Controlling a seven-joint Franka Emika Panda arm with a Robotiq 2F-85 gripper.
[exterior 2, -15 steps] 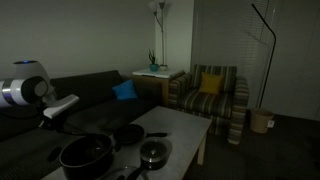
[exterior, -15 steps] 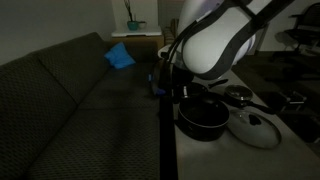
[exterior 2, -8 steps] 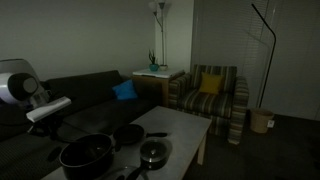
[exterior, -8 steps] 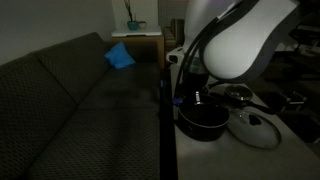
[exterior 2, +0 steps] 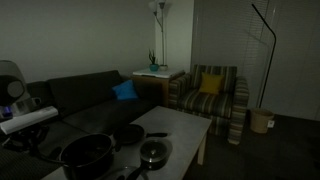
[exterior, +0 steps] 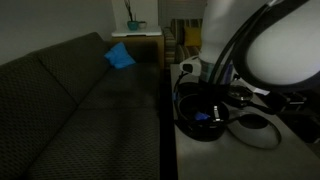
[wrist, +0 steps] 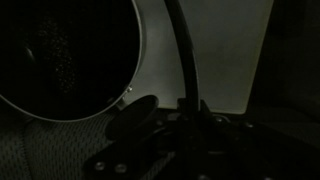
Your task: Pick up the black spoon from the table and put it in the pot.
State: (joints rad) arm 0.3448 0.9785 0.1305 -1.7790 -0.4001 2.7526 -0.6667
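Observation:
The scene is very dark. In the wrist view my gripper [wrist: 190, 112] sits at the bottom and appears shut on the black spoon [wrist: 183, 50]. Its slim handle runs straight up from between the fingers, over the pale table [wrist: 225, 50]. The big dark pot [wrist: 60, 55] fills the upper left, beside the spoon. In an exterior view the gripper [exterior: 203, 108] hangs beside the pot [exterior: 200, 120], half hidden by cables. In an exterior view the pot [exterior 2: 87, 152] stands at the table's [exterior 2: 180, 128] near end, with my arm [exterior 2: 25, 120] at its left.
A frying pan [exterior 2: 128, 133] and a glass lid [exterior 2: 152, 152] lie by the pot; the lid also shows in an exterior view [exterior: 255, 132]. A dark sofa [exterior: 80, 110] with a blue cushion [exterior: 120, 56] runs along the table. A striped armchair [exterior 2: 208, 95] stands beyond.
The arm has swung steadily sideways across the earlier frames, and the gripper now sits beside the pot. The pot, pan and lid have not moved.

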